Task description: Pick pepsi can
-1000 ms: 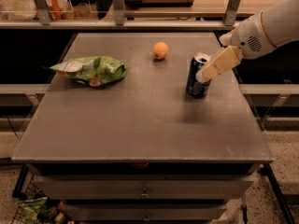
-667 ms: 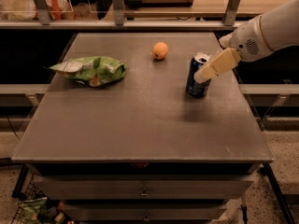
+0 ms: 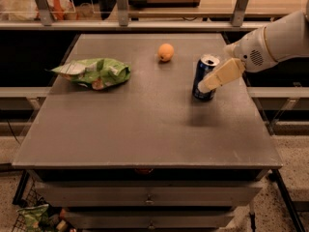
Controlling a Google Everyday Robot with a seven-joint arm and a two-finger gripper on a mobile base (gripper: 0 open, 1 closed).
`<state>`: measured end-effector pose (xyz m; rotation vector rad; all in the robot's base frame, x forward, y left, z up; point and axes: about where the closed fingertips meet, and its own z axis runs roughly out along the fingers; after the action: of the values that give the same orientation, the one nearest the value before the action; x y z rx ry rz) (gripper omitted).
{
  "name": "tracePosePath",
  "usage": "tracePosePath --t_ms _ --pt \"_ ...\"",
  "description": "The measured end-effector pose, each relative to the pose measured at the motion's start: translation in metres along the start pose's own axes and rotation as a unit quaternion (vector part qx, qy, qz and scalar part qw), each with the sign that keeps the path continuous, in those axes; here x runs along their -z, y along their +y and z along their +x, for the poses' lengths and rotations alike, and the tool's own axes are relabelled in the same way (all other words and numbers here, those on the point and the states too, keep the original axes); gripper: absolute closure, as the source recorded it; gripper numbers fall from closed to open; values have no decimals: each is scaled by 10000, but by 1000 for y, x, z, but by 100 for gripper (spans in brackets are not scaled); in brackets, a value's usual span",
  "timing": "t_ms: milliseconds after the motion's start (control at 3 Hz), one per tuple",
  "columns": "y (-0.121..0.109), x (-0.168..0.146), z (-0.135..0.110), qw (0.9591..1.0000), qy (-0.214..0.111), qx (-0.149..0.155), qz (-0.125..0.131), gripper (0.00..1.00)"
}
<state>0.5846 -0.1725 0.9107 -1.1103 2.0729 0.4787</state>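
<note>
The cream two-finger gripper lies across the front of the dark blue cylindrical metal pepsi can, though how far open it is I cannot tell. The can stands upright near the right edge of the grey worktop, toward the back. Beyond it, a small round orange fruit lies near the back edge and a crumpled green snack bag lies toward the left edge. Only the gripper has visibly shifted, slightly downward, since a second ago.
</note>
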Motion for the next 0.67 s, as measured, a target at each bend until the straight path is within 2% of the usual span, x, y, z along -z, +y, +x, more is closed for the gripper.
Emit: tracePosePath --t_ms 333,667 --pt "13 -4 1 9998 -43 180 82 16" --pt "23 -10 0 9994 -69 259 213 39"
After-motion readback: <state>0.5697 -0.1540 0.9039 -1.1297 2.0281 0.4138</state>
